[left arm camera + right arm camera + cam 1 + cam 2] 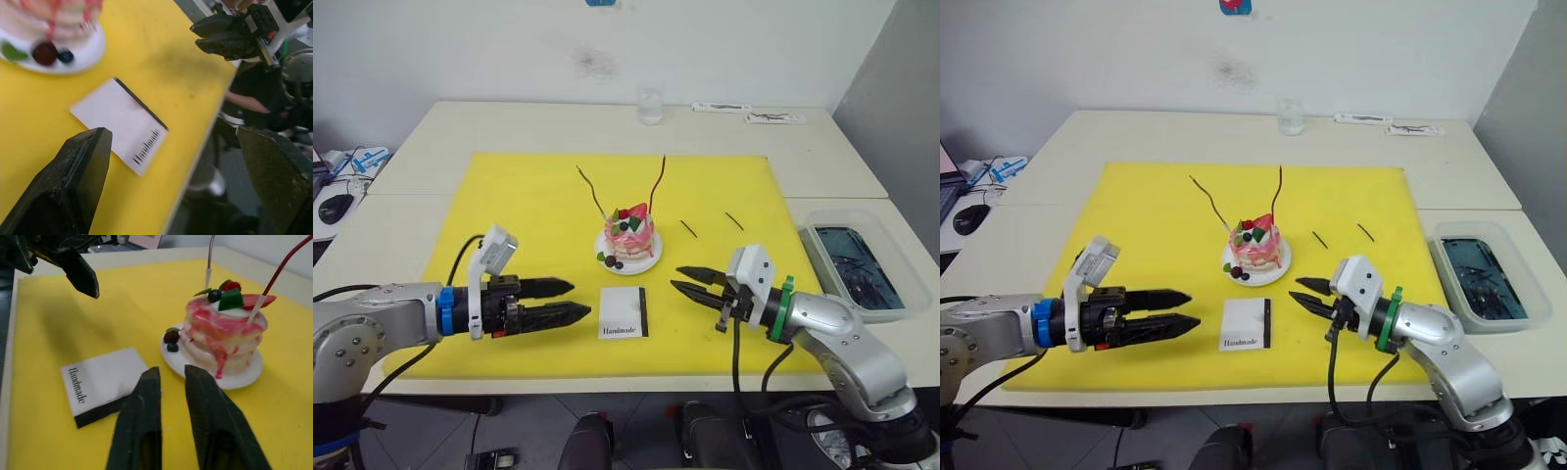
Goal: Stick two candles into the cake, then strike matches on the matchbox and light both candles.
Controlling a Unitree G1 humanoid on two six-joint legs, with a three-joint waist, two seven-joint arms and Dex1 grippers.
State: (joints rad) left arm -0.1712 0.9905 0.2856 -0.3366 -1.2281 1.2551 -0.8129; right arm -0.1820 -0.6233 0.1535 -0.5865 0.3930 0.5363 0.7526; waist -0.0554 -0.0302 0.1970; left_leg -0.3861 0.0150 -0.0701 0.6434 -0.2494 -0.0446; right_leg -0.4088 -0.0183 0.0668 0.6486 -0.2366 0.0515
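Left claw (574, 300) is hovering low over the near-left part of the yellow mat (519, 206), fingers spread wide, gripping nothing. Right claw (677, 278) is hovering over the near-right part, fingers slightly parted, also empty. Both are pointing inward at each other, with open mat between them.

The matchbox (625, 312) is lying flat in that gap, just right of the left claw's tips and near the mat's near edge. The cake (628, 236) is sitting just beyond the matchbox, with the two candles (656, 184) standing in it, leaning apart. The two matches (688, 228) are lying on the mat right of the cake, beyond the right claw. The mat's near edge is running close to the table (401, 220) edge.
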